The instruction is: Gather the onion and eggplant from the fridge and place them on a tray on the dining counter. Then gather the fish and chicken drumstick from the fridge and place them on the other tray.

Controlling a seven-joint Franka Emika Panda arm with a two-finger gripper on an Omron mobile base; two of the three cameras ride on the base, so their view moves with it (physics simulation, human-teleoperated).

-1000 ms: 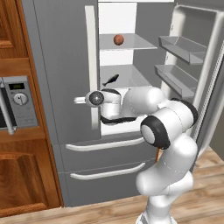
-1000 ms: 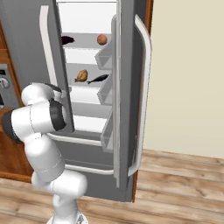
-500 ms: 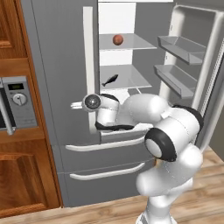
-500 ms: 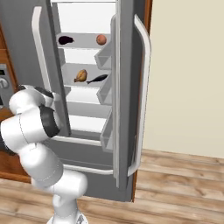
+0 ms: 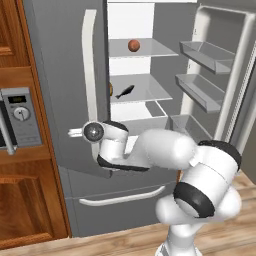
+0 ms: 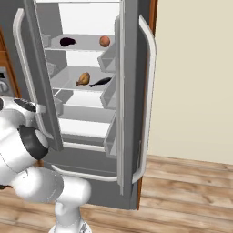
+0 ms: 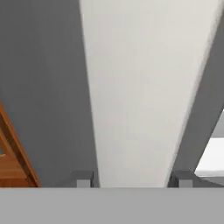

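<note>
The fridge stands open. An orange onion and a dark eggplant lie on the upper shelf. One shelf lower are the dark fish and the brown chicken drumstick, half hidden by the door in the left base view. My gripper is at the left door's white handle. Its fingertips stand on either side of the handle, open and close to it. The trays and dining counter are out of view.
The left door stands swung out beside my arm, and the right door with its bins is wide open. A wood cabinet with a microwave is to the left. The freezer drawer lies below.
My arm has swung left and a little lower with the hand at the handle. In the right base view the left door has opened wider.
</note>
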